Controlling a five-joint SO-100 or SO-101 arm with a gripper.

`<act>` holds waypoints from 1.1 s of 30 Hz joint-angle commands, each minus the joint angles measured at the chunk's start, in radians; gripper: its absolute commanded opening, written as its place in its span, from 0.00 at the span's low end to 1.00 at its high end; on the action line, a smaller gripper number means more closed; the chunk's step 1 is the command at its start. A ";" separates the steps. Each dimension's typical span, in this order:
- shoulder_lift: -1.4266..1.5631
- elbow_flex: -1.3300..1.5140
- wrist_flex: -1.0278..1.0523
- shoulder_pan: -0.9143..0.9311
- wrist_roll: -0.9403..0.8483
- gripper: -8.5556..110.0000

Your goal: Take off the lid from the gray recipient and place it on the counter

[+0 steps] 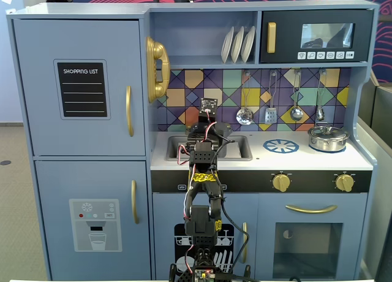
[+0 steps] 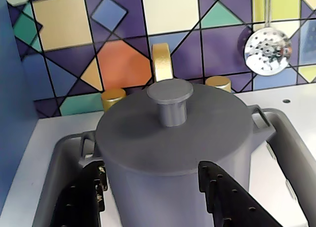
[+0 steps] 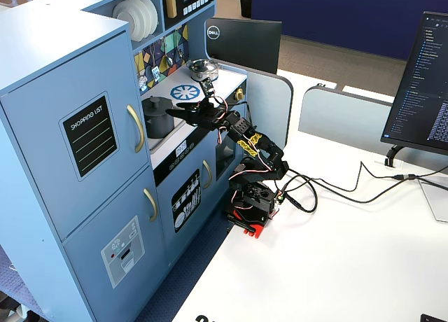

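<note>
Black perforated fingers [image 2: 81, 197] of the two-finger gripper [image 2: 153, 197] fill the bottom of the wrist view, spread apart and grasping nothing. Between them stands the matte dark-gray cylindrical pot [image 2: 173, 182], its wall lying in the gap; contact with either finger cannot be confirmed. Seated flat on the pot, above and beyond the fingertips, is the flat round dark-gray lid [image 2: 197, 133] with its short central knob [image 2: 170, 101]. One small side handle [image 2: 259, 118] projects to the right of the right-hand finger. Pot and lid sit inside the gray rectangular sink recess [image 2: 296, 148] of the pale blue-white counter [image 2: 286, 96]. Behind the pot rise a gold faucet [image 2: 162, 61] and two gold taps [image 2: 113, 98]. On the multicoloured tiled backsplash [image 2: 123, 64] hangs a perforated steel skimmer [image 2: 266, 52]. In a fixed view, a low shiny steel pot [image 1: 327, 138] stands well to the right of the gripper.
</note>
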 commanded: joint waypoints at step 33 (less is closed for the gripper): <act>-0.557 -0.273 -0.399 0.032 -0.049 0.19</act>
